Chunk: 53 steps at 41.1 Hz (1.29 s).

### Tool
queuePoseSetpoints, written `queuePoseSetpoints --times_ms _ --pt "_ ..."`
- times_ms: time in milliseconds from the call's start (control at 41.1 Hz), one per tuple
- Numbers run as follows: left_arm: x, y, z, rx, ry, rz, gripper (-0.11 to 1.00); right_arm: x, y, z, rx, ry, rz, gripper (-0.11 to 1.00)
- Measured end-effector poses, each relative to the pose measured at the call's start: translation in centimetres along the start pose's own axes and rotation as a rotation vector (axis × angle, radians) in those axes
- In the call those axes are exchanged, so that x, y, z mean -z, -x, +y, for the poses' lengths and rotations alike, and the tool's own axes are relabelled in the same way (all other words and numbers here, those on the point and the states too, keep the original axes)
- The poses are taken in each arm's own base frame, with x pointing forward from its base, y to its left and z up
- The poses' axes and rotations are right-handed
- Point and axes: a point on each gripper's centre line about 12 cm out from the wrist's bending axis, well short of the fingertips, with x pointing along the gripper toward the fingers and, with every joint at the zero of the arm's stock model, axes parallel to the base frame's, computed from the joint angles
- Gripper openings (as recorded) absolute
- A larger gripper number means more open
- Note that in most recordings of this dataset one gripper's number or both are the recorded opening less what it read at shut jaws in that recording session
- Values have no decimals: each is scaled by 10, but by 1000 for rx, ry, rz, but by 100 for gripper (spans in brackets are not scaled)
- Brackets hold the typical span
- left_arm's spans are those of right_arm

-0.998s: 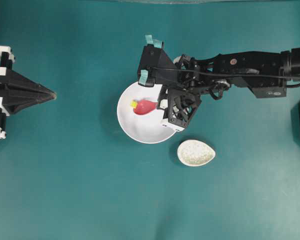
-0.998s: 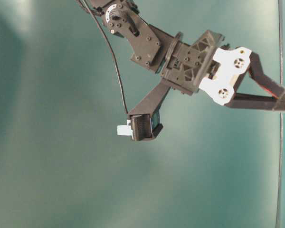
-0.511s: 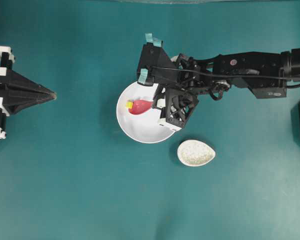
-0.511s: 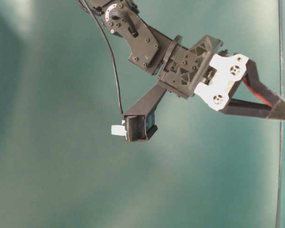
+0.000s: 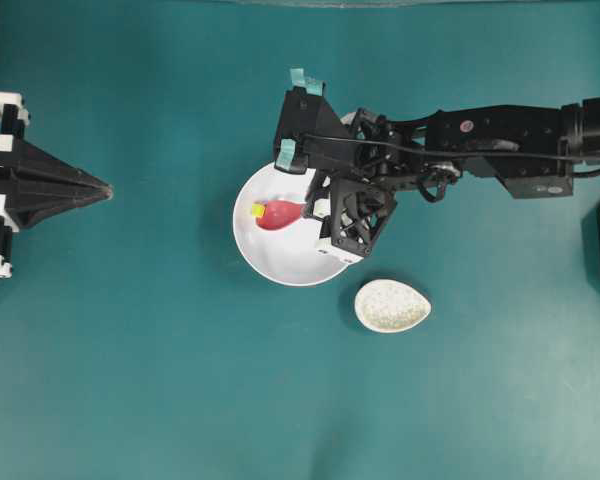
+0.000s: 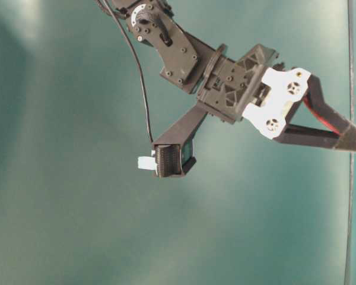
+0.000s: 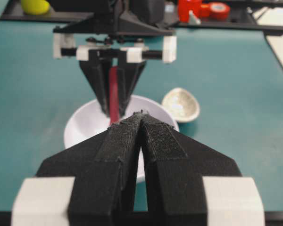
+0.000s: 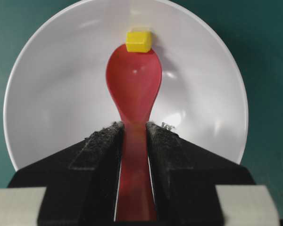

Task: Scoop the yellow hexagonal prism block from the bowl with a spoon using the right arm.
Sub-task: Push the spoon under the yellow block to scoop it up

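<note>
Black right arm (image 5: 500,140) slants its tool (image 8: 134,134) into the bowl (image 8: 52,94).

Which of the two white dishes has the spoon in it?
The large plain round bowl, with the spoon inside; the small speckled egg-shaped dish sits apart.

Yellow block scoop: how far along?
Done: the right pincer has the spoon clamped by its handle, with the scoop inside the bowl. In hand: the scoop's tip sits against the yellow block. Left: getting the block into the scoop and lifting it out. The left pincer is shut.
</note>
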Motion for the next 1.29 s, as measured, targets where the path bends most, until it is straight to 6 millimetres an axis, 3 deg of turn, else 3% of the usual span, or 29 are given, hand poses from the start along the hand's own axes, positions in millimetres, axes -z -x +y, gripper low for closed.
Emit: queuePoseSetpoints --times_ms 1290 --pt "2 0 0 -1 2 15 0 10 12 3 -21 2 -191 24"
